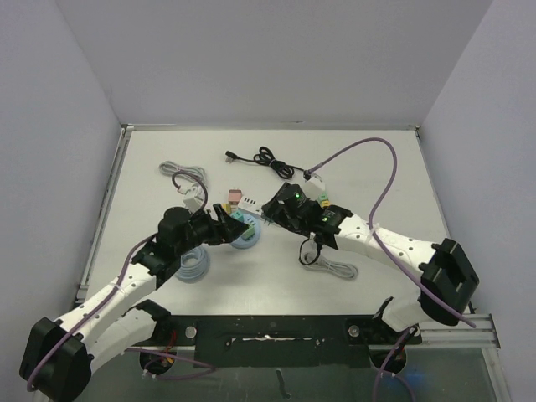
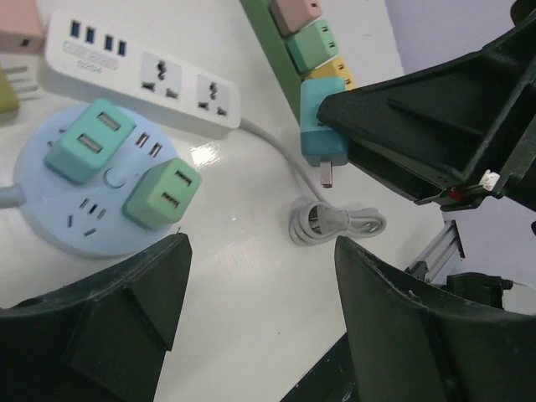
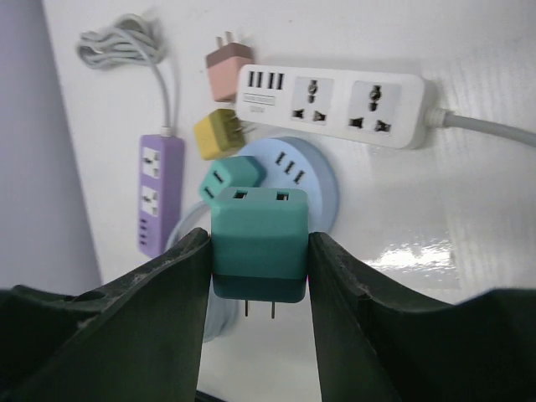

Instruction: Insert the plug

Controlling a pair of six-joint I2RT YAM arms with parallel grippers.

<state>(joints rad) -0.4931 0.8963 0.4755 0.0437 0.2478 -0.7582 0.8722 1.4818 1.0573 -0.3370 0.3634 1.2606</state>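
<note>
A white table (image 1: pixel 352 184) carries two black-and-white robot arms, both reaching toward a cluster of power strips.

The left gripper (image 2: pixel 260 251) has its fingers spread wide with nothing between them. The right gripper (image 3: pixel 258 251) is clamped on the plug and holds it clear of the table.

Straight beyond the right fingertips lies a long white power strip (image 3: pixel 331 96). Closer in, partly behind the held plug, sits a round pale-blue socket hub (image 3: pixel 322 180) with a teal adapter (image 3: pixel 230 176) seated in it. A purple strip (image 3: pixel 159 193) lies off to the left of the fingers.

The plug (image 3: pixel 258 243) is a squarish teal block with a darker band at its near end. It has two USB slots on its far end, and both fingers press its sides.

Ahead and left of the plug lie a loose pink adapter (image 3: pixel 226 67) and an olive adapter (image 3: pixel 219 132). Two thin metal prongs (image 3: pixel 260 308) jut from the plug's near end, bare and in no socket.
</note>
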